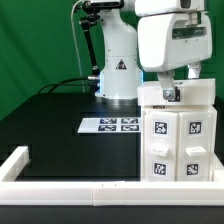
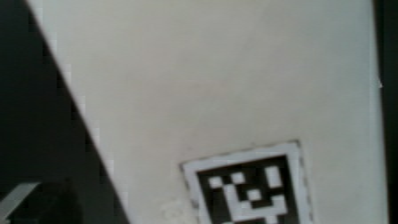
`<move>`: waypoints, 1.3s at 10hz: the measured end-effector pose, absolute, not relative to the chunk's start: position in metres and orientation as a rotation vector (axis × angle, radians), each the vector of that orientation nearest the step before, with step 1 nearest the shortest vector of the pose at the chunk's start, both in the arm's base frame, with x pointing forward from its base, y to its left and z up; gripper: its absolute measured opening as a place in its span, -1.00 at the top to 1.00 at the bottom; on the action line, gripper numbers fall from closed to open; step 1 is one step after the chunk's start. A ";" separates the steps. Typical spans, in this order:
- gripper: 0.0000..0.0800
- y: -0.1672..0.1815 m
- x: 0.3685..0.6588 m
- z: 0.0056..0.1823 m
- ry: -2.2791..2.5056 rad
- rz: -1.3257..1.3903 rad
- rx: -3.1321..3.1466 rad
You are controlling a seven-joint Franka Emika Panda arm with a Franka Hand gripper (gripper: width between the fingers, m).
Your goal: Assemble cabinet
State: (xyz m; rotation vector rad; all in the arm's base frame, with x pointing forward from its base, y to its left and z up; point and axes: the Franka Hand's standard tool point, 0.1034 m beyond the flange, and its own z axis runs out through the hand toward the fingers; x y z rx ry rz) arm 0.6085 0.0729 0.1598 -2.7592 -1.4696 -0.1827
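The white cabinet (image 1: 178,135) stands upright at the exterior view's right, near the front rail, with several black-and-white tags on its front blocks. My gripper (image 1: 167,93) reaches down from the large white hand to the cabinet's top panel (image 1: 190,92). Its dark fingertips are at that panel's edge, and their grip is too small to make out. In the wrist view a white cabinet surface (image 2: 231,90) with one tag (image 2: 253,188) fills the picture very close up. My fingers do not show clearly there.
The marker board (image 1: 110,125) lies flat on the black table at mid-scene. A long white border rail (image 1: 60,187) runs along the front and up the exterior view's left side. The arm's white base (image 1: 118,70) stands behind, before a green backdrop.
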 end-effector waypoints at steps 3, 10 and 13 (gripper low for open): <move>-0.41 0.071 0.608 0.159 -1.465 -0.182 -2.761; -0.41 0.072 0.611 0.158 -0.689 -0.235 -3.025; -0.41 0.072 0.613 0.158 -0.241 -0.251 -3.072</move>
